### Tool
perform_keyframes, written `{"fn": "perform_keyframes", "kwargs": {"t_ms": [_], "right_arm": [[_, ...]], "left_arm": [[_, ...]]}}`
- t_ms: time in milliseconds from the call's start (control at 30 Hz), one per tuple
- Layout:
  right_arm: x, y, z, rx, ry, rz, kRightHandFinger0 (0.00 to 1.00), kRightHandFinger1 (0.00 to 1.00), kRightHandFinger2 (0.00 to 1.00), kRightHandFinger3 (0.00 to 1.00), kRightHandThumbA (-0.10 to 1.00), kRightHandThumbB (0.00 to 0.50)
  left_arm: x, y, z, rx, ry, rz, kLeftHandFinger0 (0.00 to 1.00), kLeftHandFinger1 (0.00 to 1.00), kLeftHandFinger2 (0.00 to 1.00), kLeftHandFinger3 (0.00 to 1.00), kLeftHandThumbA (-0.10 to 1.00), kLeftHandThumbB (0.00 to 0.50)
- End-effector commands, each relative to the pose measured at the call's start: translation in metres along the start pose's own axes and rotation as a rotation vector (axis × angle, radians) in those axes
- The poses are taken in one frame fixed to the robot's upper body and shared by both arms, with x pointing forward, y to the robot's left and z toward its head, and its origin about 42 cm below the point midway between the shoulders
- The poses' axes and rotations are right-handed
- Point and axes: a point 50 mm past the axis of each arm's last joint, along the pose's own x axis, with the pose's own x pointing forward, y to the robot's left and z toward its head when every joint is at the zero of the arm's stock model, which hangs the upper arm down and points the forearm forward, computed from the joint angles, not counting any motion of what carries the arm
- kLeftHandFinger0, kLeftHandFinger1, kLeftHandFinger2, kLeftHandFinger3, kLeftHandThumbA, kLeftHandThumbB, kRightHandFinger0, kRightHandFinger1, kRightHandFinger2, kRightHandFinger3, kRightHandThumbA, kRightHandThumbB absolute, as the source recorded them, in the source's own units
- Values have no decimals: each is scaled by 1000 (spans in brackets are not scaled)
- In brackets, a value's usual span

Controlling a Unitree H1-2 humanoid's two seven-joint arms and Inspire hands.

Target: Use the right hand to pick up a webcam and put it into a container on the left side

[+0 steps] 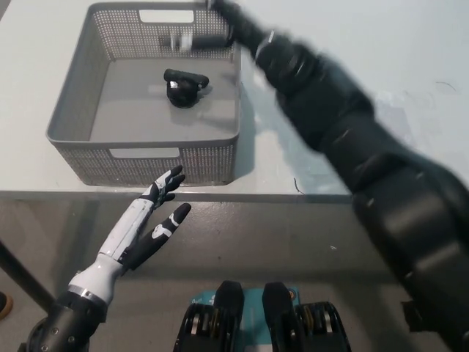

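Note:
The black webcam [185, 84] lies on the floor of the grey mesh basket [69, 111], in its far half, with nothing touching it. My black right hand [210, 34] is motion-blurred at the basket's far right rim, above and behind the webcam. It holds nothing and looks open. Its arm runs back across the table to the picture's lower right. My white left hand [155, 218] hovers open by the table's front edge, above table height, just in front of the basket.
The basket stands at the left of the white table [366, 44], close to the front edge [308, 195]. A faint scuffed patch marks the tabletop to the right of my arm.

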Motion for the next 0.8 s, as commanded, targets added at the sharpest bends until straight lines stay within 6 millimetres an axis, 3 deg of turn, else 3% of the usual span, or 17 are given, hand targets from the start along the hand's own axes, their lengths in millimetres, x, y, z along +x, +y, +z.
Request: {"fn": "perform_keyframes", "kwargs": {"t_ms": [0,67,200,300,400,500,633,767], "right_arm": [[-2,-63,91,98,-324,-74,1000,1000,1000,1000,1000,463],[-17,-82,104,130,-399,-108,1000,1000,1000,1000,1000,433],[-55,-107,105,161,-517,-167,1000,1000,1000,1000,1000,451],[-88,-119,92,254,-592,-205,1000,1000,1000,1000,1000,440],[-135,-123,73,322,-650,-251,1000,1000,1000,1000,1000,371],[-168,-116,52,359,-697,-284,1000,1000,1000,1000,1000,352],[-226,-88,5,395,-705,-365,1000,1000,1000,1000,1000,370],[-274,-61,-25,432,-714,-394,1000,1000,1000,1000,1000,393]], "left_arm": [[5,8,8,27,-26,-13,1000,1000,1000,1000,872,89],[3,7,7,28,-30,-18,1000,1000,1000,1000,874,82],[2,6,6,30,-33,-23,1000,1000,1000,1000,877,75],[0,8,5,33,-24,-21,1000,1000,1000,1000,902,81],[0,10,4,20,-33,-21,1000,1000,1000,1000,923,69],[-1,10,2,-7,-39,-14,1000,1000,1000,1000,935,71],[-8,11,0,-5,-39,-7,1000,1000,1000,1000,999,54],[-10,11,-1,-32,-38,6,1000,1000,1000,1000,1000,52]]}}
